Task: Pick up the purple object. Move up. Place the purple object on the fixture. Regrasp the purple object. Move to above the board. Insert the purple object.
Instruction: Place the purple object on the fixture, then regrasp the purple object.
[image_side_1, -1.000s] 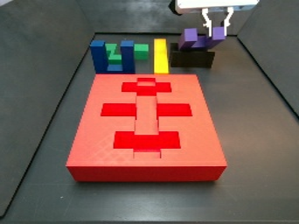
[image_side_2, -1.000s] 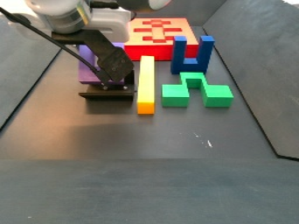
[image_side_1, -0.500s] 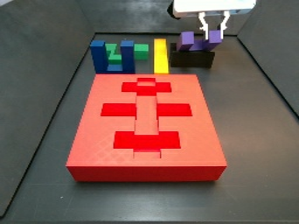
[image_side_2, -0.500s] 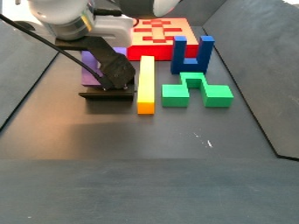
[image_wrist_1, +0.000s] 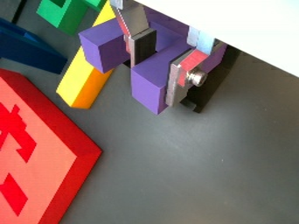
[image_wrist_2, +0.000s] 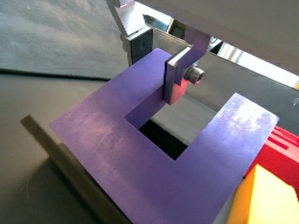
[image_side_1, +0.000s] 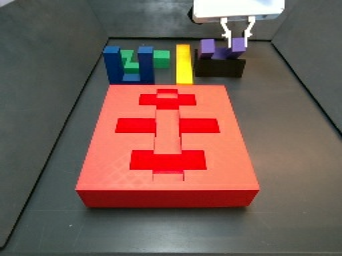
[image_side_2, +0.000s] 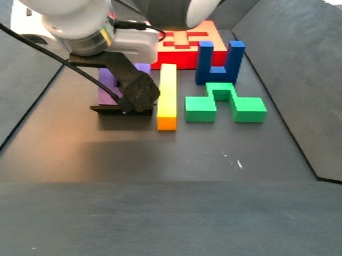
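Pinching one prong of the purple object (image_wrist_1: 146, 66), my claw (image_wrist_1: 163, 63) sits low over the fixture (image_side_1: 222, 67), which lies directly beneath it. I judge the matte plastic block light and rigid, best gripped flat across a prong's faces.

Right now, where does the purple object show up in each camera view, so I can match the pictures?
Wrist view: purple object at centre, one prong between the gripper fingers.
Wrist view: fills most of the frame, U-notch facing the camera.
Side view: far right, on the fixture.
Side view: mostly hidden behind the arm, a sliver at left.
Shared landmark: the yellow bar beside it.
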